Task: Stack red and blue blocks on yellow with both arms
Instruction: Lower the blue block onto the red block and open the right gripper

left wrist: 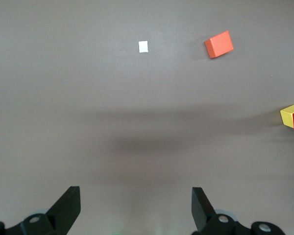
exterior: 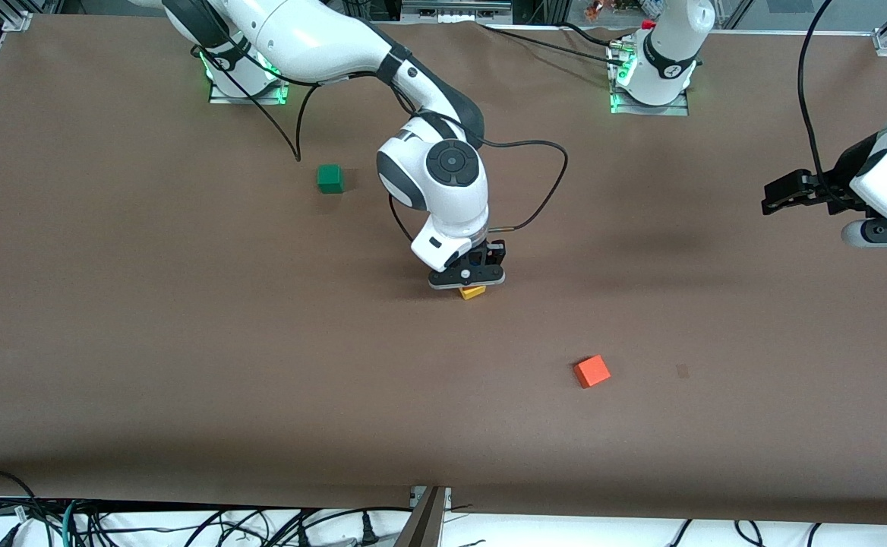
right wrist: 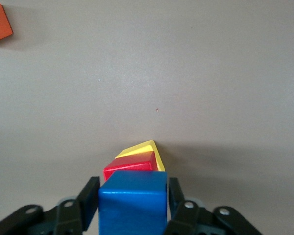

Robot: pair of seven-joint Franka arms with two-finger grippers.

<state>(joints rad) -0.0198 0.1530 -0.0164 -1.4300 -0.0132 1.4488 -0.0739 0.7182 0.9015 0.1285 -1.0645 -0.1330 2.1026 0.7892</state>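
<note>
In the right wrist view the blue block (right wrist: 132, 203) sits on the red block (right wrist: 130, 164), which sits on the yellow cube (right wrist: 138, 149), slightly turned against each other. My right gripper (right wrist: 132, 185) straddles the blue block, its fingers (right wrist: 90, 196) a hair off the block's sides, open. In the front view this gripper (exterior: 468, 279) is at mid-table and hides the blue and red blocks; only the yellow cube (exterior: 473, 292) peeks out below. My left gripper (exterior: 768, 199) hangs open over the left arm's end of the table, waiting, with nothing between its fingers (left wrist: 136, 191).
An orange-red cube (exterior: 591, 371) lies nearer the front camera than the stack, toward the left arm's end. A green cube (exterior: 329, 178) sits farther back, toward the right arm's end. A black cable (exterior: 550, 182) loops beside the right wrist. A small pale mark (left wrist: 143, 46) is on the table.
</note>
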